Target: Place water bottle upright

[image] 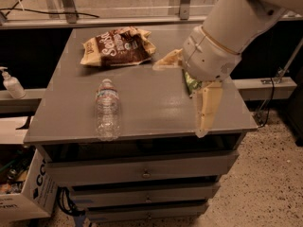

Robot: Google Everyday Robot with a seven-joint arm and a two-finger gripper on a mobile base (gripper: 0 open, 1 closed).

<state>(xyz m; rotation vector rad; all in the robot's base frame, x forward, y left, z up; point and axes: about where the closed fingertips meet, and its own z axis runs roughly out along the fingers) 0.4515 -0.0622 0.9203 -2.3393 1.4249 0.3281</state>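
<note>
The water bottle (pixel 107 110) is a clear ribbed plastic bottle with a white cap. It lies on its side on the grey cabinet top (pixel 151 103), near the front left, with its cap pointing toward the back. My gripper (pixel 178 100) hangs over the right part of the top, to the right of the bottle and well apart from it. It is open and empty. One tan finger (pixel 166 60) points left and the other finger (pixel 207 109) points down over the front right edge.
A brown snack bag (pixel 118 46) lies at the back of the top. A green snack bag (pixel 191 84) is mostly hidden behind my wrist. A white pump dispenser (pixel 10 83) stands on a ledge to the left. A cardboard box (pixel 26 193) sits on the floor at left. Drawers (pixel 142 171) are below.
</note>
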